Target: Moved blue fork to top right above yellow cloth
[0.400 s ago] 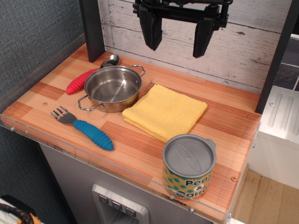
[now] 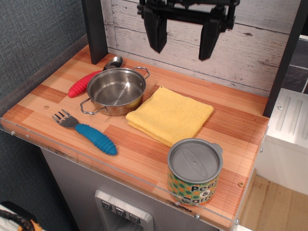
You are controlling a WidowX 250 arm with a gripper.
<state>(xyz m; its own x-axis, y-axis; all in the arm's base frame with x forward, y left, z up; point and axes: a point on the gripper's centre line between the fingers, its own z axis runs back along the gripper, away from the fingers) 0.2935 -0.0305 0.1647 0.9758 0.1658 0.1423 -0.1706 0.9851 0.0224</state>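
The blue fork (image 2: pixel 86 132) lies flat near the front left of the wooden counter, silver tines pointing left, ribbed blue handle pointing right. The yellow cloth (image 2: pixel 169 115) lies folded at the counter's middle, right of the steel pot. My gripper (image 2: pixel 182 48) hangs high above the counter's back edge, in front of the plank wall, with its two black fingers (image 2: pixel 156 33) wide apart and nothing between them. It is far from the fork and above the cloth's far side.
A steel pot (image 2: pixel 116 90) stands left of the cloth. A spoon with a red handle (image 2: pixel 84 83) lies behind the pot. A lidded can (image 2: pixel 194 172) stands at the front right. Black posts (image 2: pixel 95 29) flank the counter. A clear rim (image 2: pixel 96 166) runs along the front edge.
The gripper has not moved. The fork, cloth, pot and can have not moved.
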